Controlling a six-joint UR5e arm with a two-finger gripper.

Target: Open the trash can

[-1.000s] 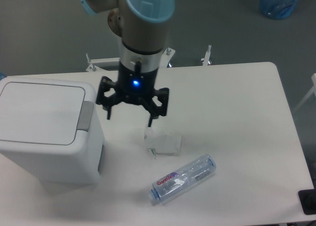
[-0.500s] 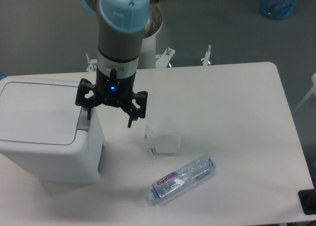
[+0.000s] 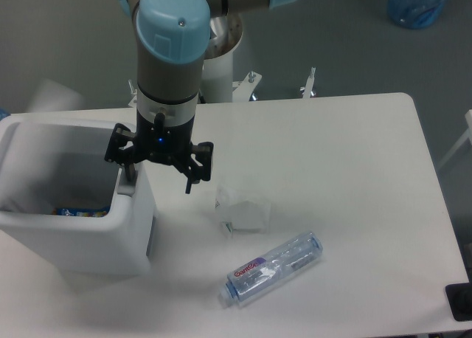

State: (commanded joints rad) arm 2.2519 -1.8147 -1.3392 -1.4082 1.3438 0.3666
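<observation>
The trash can is a large white bin at the table's left. Its lid stands swung up at the back left, blurred, and the inside shows, with a blue-and-orange item at the bottom. My gripper is open, fingers spread wide. Its left fingertip is at the grey latch on the bin's right rim. The right finger hangs over the table beside the bin.
A crumpled clear plastic wrapper lies right of the bin. A clear water bottle lies on its side toward the front. A blue bag sits on the floor at the back right.
My gripper moved left from above the wrapper to the bin's right rim. The lid, shut before, has sprung up and the bin is open.
</observation>
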